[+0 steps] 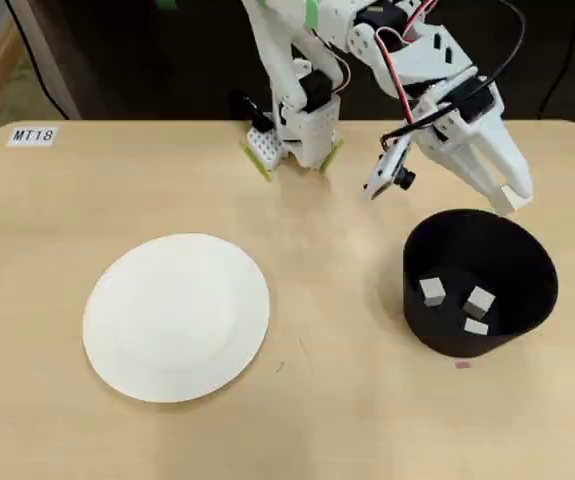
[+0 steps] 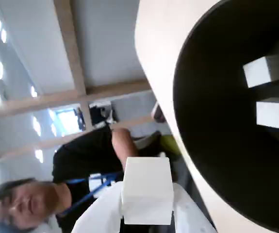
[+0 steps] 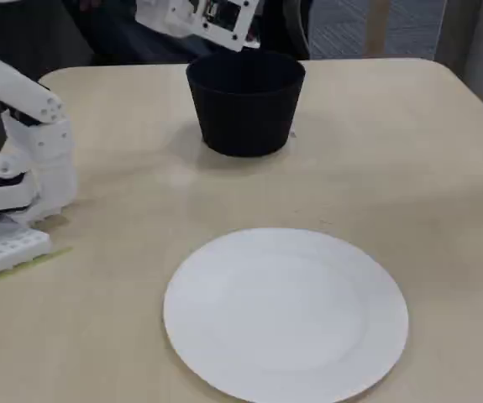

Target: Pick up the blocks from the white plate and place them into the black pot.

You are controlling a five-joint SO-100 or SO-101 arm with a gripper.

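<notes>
One pale wooden table (image 1: 347,420) under a beamed ceiling (image 2: 71,58).

Three blocks (image 1: 464,302) inside black pot (image 1: 527,250); white plate (image 1: 176,316) bare.

A pale wooden table (image 1: 327,420) carries a white "MT18" label (image 1: 33,135) at its far-left corner; beyond its edge, a person in black (image 2: 81,160), apparently seated, appears in the blurred wrist view.
</notes>
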